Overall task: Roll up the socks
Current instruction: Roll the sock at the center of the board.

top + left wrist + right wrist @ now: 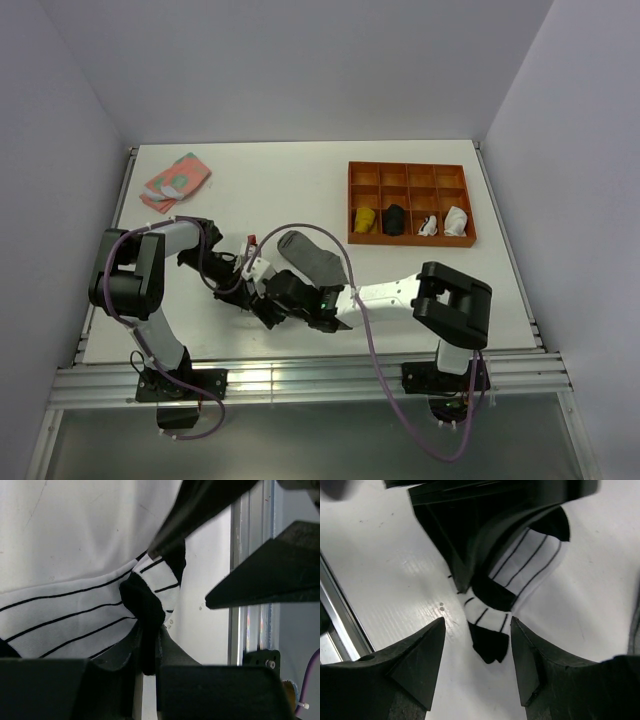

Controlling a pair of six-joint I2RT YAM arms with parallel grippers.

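Observation:
The white sock with thin black stripes (60, 610) lies on the table, its black end bunched. My left gripper (148, 630) is shut on that black fabric (142, 605). In the right wrist view the sock's striped part (525, 560) runs up under the left gripper's fingers (470, 540), and its black tip (490, 642) lies between my right gripper's fingers. My right gripper (477, 630) is open around that tip, not touching it. In the top view both grippers meet (262, 290) and hide this sock. The grey sock (315, 255) lies flat just behind them.
An orange compartment tray (410, 166) at the back right holds a yellow bundle (366, 220), a black bundle (395, 219) and white bundles (455, 221). A pink and green patterned cloth (175, 180) lies at the back left. The table's metal front rail (240, 580) is close by.

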